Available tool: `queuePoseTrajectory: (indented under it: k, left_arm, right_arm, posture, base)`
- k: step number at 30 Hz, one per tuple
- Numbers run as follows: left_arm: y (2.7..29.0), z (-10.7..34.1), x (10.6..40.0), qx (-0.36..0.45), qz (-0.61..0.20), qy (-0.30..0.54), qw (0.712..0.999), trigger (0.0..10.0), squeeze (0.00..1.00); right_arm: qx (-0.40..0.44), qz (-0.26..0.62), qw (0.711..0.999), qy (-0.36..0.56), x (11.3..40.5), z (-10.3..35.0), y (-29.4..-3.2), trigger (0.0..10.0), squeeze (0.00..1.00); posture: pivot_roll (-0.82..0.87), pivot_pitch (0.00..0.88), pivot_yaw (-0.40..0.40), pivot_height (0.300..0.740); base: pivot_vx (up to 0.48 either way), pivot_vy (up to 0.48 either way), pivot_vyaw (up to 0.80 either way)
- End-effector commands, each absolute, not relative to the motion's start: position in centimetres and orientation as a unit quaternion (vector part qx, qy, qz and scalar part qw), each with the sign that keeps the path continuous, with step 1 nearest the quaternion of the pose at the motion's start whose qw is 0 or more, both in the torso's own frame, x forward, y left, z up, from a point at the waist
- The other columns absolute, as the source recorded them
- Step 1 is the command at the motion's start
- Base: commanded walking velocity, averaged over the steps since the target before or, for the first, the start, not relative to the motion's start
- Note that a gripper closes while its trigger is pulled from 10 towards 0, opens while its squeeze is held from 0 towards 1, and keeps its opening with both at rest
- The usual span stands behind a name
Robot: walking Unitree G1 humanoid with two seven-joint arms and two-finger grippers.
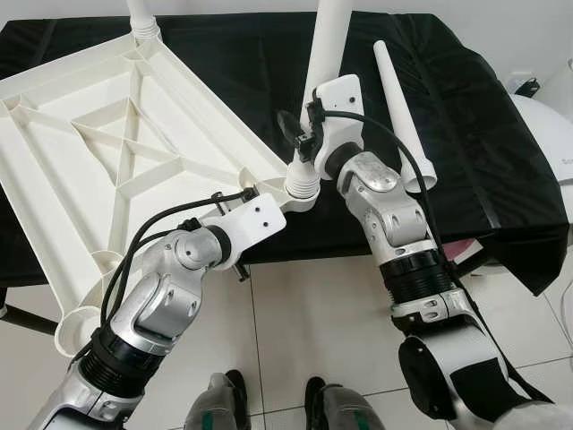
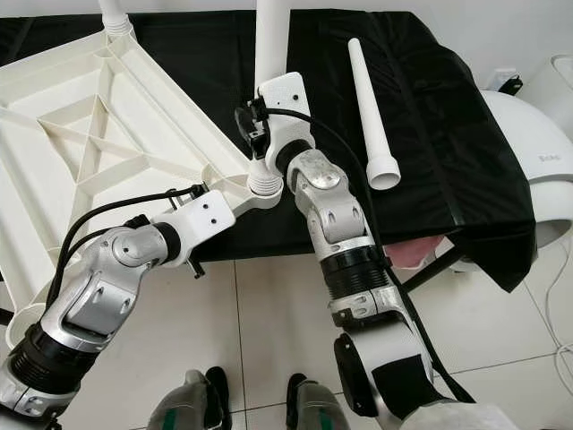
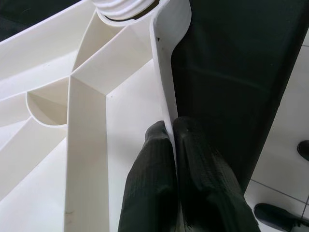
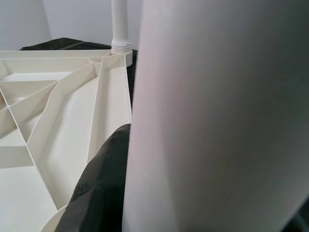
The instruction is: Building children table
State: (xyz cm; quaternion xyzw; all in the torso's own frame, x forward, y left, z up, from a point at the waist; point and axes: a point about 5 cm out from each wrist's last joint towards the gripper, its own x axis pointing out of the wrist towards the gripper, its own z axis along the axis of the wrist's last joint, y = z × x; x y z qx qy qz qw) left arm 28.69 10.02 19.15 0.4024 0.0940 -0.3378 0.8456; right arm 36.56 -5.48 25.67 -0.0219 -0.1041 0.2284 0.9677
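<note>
Tabletop (image 1: 107, 152) lies upside down on the black-draped table (image 1: 483, 179); left gripper (image 3: 171, 128) fingers pinch its rim. Right gripper (image 1: 300, 134) fingers clasp the upright leg (image 1: 327, 45) at the corner socket (image 1: 303, 186). Leg-fitting step; next, probably twist it home, then fetch the spare leg (image 1: 403, 116).

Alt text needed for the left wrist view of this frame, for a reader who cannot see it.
The left gripper is shut on the thin side rim of the white, upside-down tabletop, its jaws pinching the edge from both sides. Beyond it, a threaded table leg sits in the corner socket, with black cloth and tiled floor alongside.
</note>
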Motion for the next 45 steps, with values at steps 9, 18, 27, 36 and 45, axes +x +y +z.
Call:
queuePoseTrajectory:
  k: [9, 18, 27, 36, 45]
  left_arm:
    - [9.7, 18.2, 28.3, 0.417, -0.335, 0.099, 0.839, 10.0, 0.00]
    - [9.8, 18.3, 28.4, 0.417, -0.333, 0.099, 0.840, 10.0, 0.00]
    - [9.8, 18.4, 28.4, 0.417, -0.334, 0.098, 0.840, 10.0, 0.00]
    - [9.7, 18.4, 28.5, 0.417, -0.334, 0.098, 0.839, 10.0, 0.00]
    - [9.8, 18.4, 28.5, 0.417, -0.333, 0.098, 0.840, 10.0, 0.00]
  right_arm:
    - [-0.054, 0.187, 0.981, -0.018, 37.0, 20.7, -7.4, 10.0, 0.00]
    - [-0.049, 0.179, 0.982, -0.022, 36.7, 20.6, -7.0, 10.0, 0.00]
    - [-0.037, 0.152, 0.987, -0.034, 36.4, 20.8, -6.6, 10.0, 0.00]
    - [-0.038, 0.118, 0.992, -0.039, 36.4, 20.9, -6.6, 10.0, 0.00]
    - [-0.041, 0.070, 0.996, -0.029, 36.7, 20.6, -6.9, 10.0, 0.00]
  posture:
    - [-0.07, 0.214, -0.039, 0.740]
    - [-0.06, 0.222, -0.036, 0.740]
    - [-0.07, 0.226, -0.032, 0.740]
    - [-0.07, 0.228, -0.031, 0.740]
    - [-0.07, 0.229, -0.033, 0.740]
  base:
    - [0.000, 0.000, 0.00]
    - [0.000, 0.000, 0.00]
    - [0.000, 0.000, 0.00]
    - [0.000, 0.000, 0.00]
    - [0.000, 0.000, 0.00]
